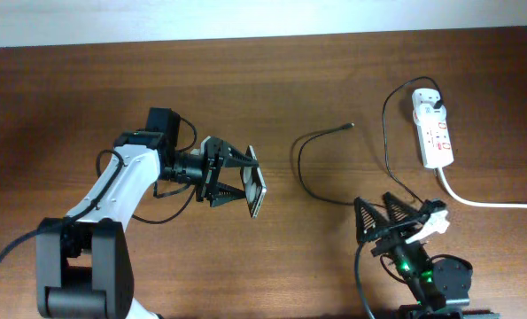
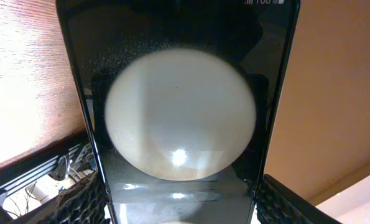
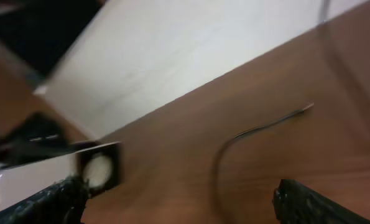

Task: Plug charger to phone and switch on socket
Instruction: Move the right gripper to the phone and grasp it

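Observation:
My left gripper point(image 1: 242, 180) is shut on the phone point(image 1: 258, 190) and holds it on edge above the table's middle left. In the left wrist view the phone point(image 2: 178, 118) fills the frame between the fingers point(image 2: 181, 208), its glossy screen showing a big white round spot. The charger's black cable point(image 1: 303, 168) loops across the table, its connector tip point(image 1: 352, 126) lying free. Its black plug point(image 1: 428, 99) sits in the socket point(image 1: 437, 137) at the far right. My right gripper point(image 1: 392, 215) is open and empty near the front edge; its view shows the cable point(image 3: 259, 129) and the phone point(image 3: 97, 169).
The socket's thick white cord point(image 1: 489, 203) runs off to the right edge. The left arm's black cables point(image 1: 170, 190) hang beside its wrist. A pale wall edge borders the table at the back point(image 1: 245, 18).

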